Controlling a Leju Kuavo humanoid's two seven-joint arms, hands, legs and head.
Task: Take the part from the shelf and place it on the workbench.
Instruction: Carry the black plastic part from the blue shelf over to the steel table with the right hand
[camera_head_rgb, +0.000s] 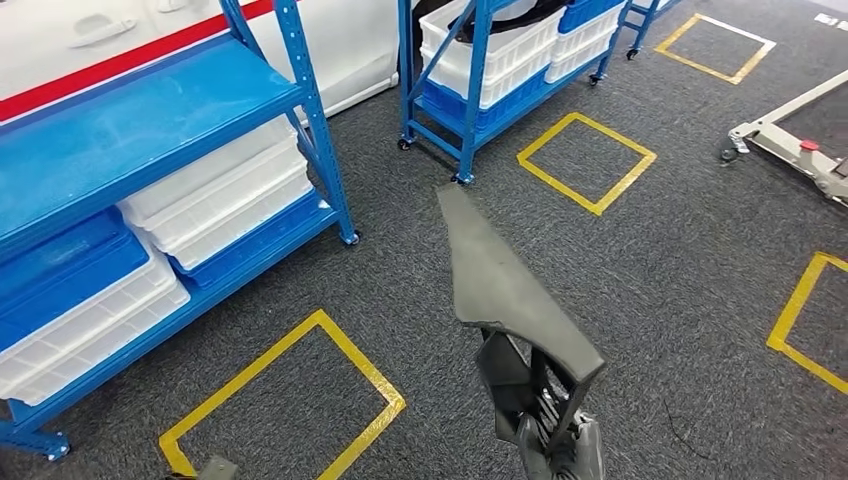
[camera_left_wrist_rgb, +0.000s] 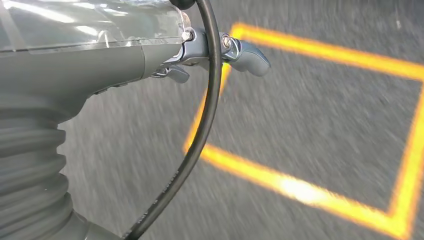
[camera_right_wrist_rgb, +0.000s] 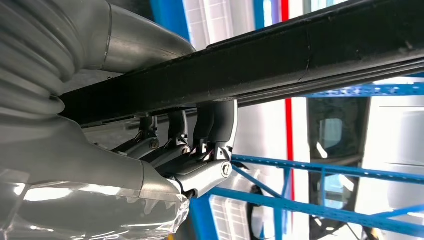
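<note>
The part (camera_head_rgb: 500, 285) is a long, flat, dark grey panel with a black ribbed bracket at its near end. In the head view it rises tilted over the grey floor, low and centre. My right hand (camera_head_rgb: 560, 445) grips its lower end from below. In the right wrist view, the dark fingers (camera_right_wrist_rgb: 215, 125) of my right hand (camera_right_wrist_rgb: 190, 155) curl around the part's black edge (camera_right_wrist_rgb: 280, 65). My left hand (camera_left_wrist_rgb: 220, 55) hangs over the floor with nothing in it, its fingers loosely apart. A bit of the left hand (camera_head_rgb: 215, 468) peeks in at the head view's lower edge.
A blue shelf (camera_head_rgb: 320, 130) with white and blue bins stands on the left. A second blue shelf (camera_head_rgb: 470, 90) stands behind the part. Yellow tape squares (camera_head_rgb: 300, 400) mark the grey carpet. A grey wheeled frame (camera_head_rgb: 790, 150) lies at the far right.
</note>
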